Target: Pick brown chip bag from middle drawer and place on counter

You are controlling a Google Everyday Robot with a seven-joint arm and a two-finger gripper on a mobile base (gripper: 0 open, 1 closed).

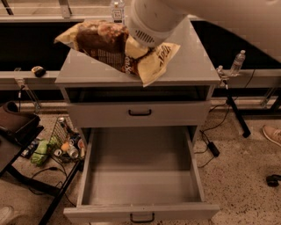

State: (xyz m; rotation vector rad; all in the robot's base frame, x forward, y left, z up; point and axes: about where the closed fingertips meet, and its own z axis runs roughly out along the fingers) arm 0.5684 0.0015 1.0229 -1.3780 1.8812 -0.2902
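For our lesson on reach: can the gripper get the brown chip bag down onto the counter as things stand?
Probably yes. The gripper, mostly hidden beneath the white wrist, holds the brown chip bag above the counter; bare grey top shows around it, and the bottle stands behind.

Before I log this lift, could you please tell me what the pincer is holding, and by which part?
The pincer, mostly hidden under the white wrist, holds the brown chip bag near its middle, above the counter.
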